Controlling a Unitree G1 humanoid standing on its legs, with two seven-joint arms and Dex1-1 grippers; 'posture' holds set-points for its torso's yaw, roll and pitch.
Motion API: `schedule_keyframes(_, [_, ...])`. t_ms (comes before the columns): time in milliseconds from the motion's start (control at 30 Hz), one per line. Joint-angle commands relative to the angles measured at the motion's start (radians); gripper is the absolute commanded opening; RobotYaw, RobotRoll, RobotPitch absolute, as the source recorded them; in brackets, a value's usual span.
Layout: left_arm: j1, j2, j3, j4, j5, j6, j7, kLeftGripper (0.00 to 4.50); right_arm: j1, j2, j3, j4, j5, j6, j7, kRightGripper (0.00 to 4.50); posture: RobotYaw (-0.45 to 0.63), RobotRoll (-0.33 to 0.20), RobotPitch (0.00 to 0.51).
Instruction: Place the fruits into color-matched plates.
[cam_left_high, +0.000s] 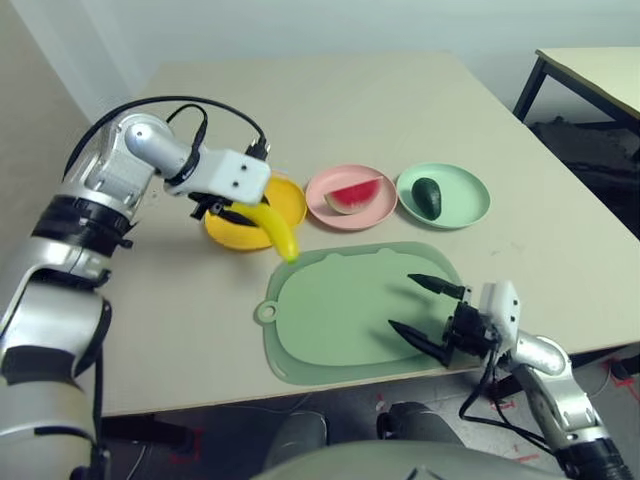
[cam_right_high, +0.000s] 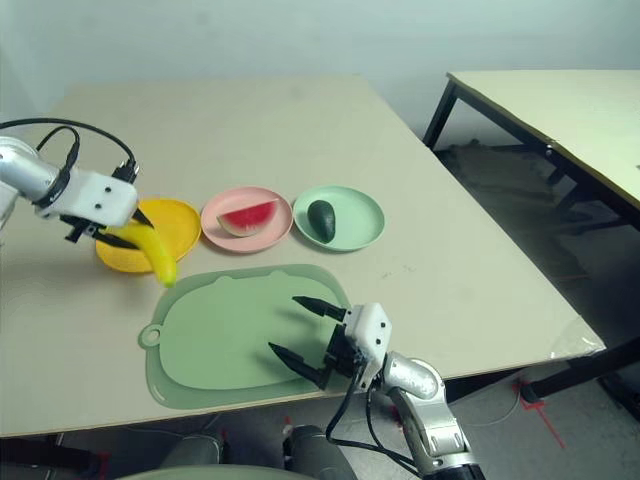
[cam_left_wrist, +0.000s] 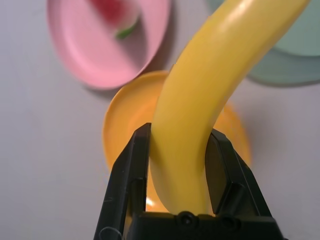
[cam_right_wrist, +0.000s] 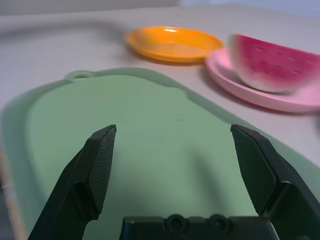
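My left gripper (cam_left_high: 232, 212) is shut on one end of the curved yellow banana (cam_left_high: 276, 233), held over the yellow-orange plate (cam_left_high: 292, 200); the banana's free end points toward the mat. In the left wrist view the banana (cam_left_wrist: 200, 110) sits clamped between both fingers (cam_left_wrist: 127, 175) with the yellow plate (cam_left_wrist: 122, 125) beneath. The red watermelon wedge (cam_left_high: 352, 196) lies in the pink plate (cam_left_high: 330, 216). The dark green avocado (cam_left_high: 428, 197) lies in the mint green plate (cam_left_high: 465, 185). My right gripper (cam_left_high: 401, 301) stands open and empty low over the mat's near right part.
A pale green cutting mat (cam_left_high: 330, 310) with a handle hole lies in front of the plates near the table's front edge. A second table (cam_left_high: 590, 70) with black legs stands at the far right, beyond the floor gap.
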Motion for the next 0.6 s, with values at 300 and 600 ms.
schedule_keyframes(300, [-0.064, -0.061, -0.029, 0.426, 0.272, -0.096, 0.362, 1.62, 0.050, 0.027, -0.024, -0.092, -0.008, 0.077, -0.141, 4.50, 0.02, 0.000, 0.003])
schedule_keyframes(600, [-0.069, -0.145, -0.009, 0.537, 0.320, -0.039, 0.502, 1.62, 0.042, 0.029, -0.021, -0.074, 0.015, 0.065, -0.118, 4.50, 0.02, 0.000, 0.002])
